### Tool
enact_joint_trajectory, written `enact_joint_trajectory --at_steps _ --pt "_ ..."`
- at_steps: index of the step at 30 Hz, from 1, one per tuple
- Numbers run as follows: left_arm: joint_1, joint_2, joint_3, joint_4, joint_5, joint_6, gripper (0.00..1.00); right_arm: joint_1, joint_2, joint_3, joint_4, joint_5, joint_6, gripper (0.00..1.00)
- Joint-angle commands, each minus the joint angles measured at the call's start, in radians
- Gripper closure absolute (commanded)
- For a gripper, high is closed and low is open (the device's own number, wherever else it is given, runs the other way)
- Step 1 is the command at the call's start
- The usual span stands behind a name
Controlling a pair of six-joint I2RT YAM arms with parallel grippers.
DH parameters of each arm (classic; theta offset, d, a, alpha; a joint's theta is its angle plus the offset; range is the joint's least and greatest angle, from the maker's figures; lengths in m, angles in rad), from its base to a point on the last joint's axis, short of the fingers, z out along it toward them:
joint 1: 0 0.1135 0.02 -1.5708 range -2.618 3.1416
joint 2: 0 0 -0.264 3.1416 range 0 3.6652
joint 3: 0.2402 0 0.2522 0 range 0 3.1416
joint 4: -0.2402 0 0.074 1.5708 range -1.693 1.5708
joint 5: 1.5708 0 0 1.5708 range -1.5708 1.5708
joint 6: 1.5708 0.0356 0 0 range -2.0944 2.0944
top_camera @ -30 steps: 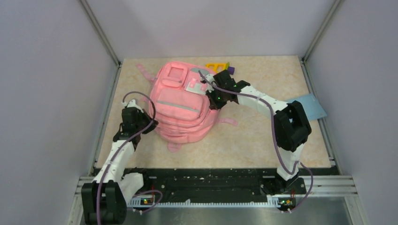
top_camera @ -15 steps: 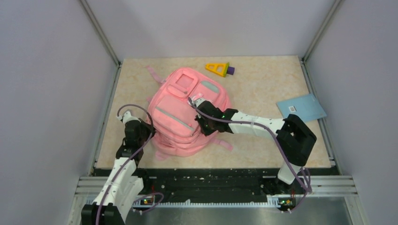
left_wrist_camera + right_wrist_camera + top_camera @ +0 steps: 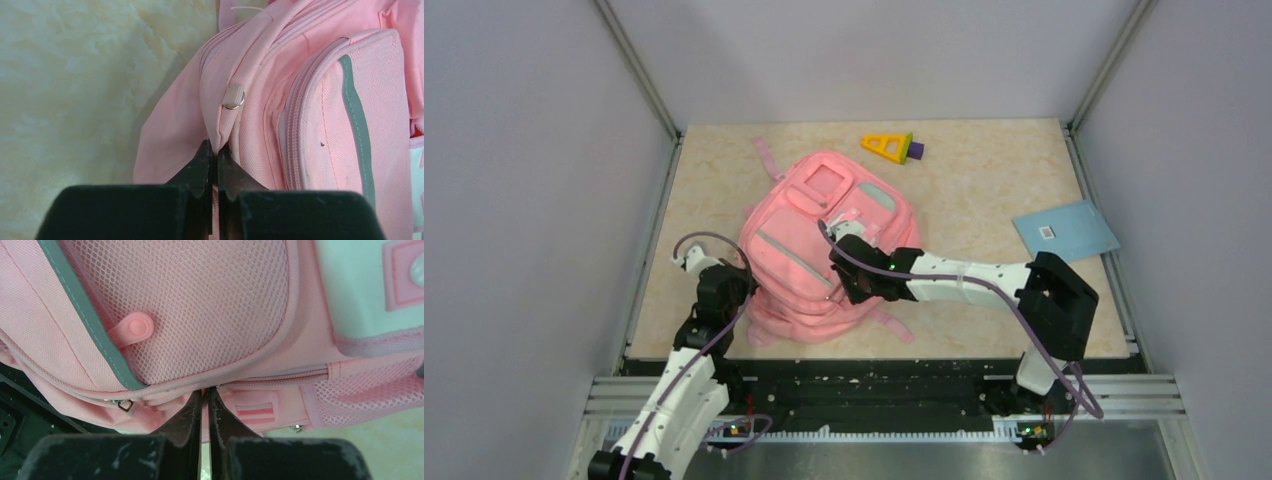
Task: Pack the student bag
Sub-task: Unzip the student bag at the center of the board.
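Note:
The student bag (image 3: 809, 225), a big pink backpack with grey strips, lies front side up on the table near its front edge. My left gripper (image 3: 742, 288) is at the bag's lower left side. In the left wrist view the left gripper (image 3: 214, 148) is shut on a fold of the bag's pink fabric (image 3: 310, 115), just below a small zipper pull (image 3: 233, 96). My right gripper (image 3: 842, 268) is at the bag's lower right. In the right wrist view it (image 3: 205, 391) is shut on the bag's seam edge, under a mesh pocket (image 3: 210, 315).
A yellow triangle toy with a purple piece (image 3: 889, 147) lies at the back of the table. A light blue booklet (image 3: 1064, 230) lies at the right edge. Grey walls stand close on the left, right and back. The black base rail (image 3: 874, 385) runs just below the bag.
The right arm has moved toward the front of the table and the bag has shifted a little forward; the left arm has moved only slightly. The yellow toy, half hidden before, now shows fully.

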Motion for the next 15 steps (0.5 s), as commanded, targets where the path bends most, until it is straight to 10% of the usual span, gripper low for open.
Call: enact_joint_trajectory --at_steps 1,15 --pt "-0.03 -0.018 0.031 0.061 0.059 -0.024 1.0 0.026 -0.116 0.005 0.103 0.029 0.007 1.0" --pt "-0.057 0.028 -0.016 0.208 -0.173 -0.155 1.0 0.174 -0.139 -0.146 0.265 -0.069 0.13 1.0"
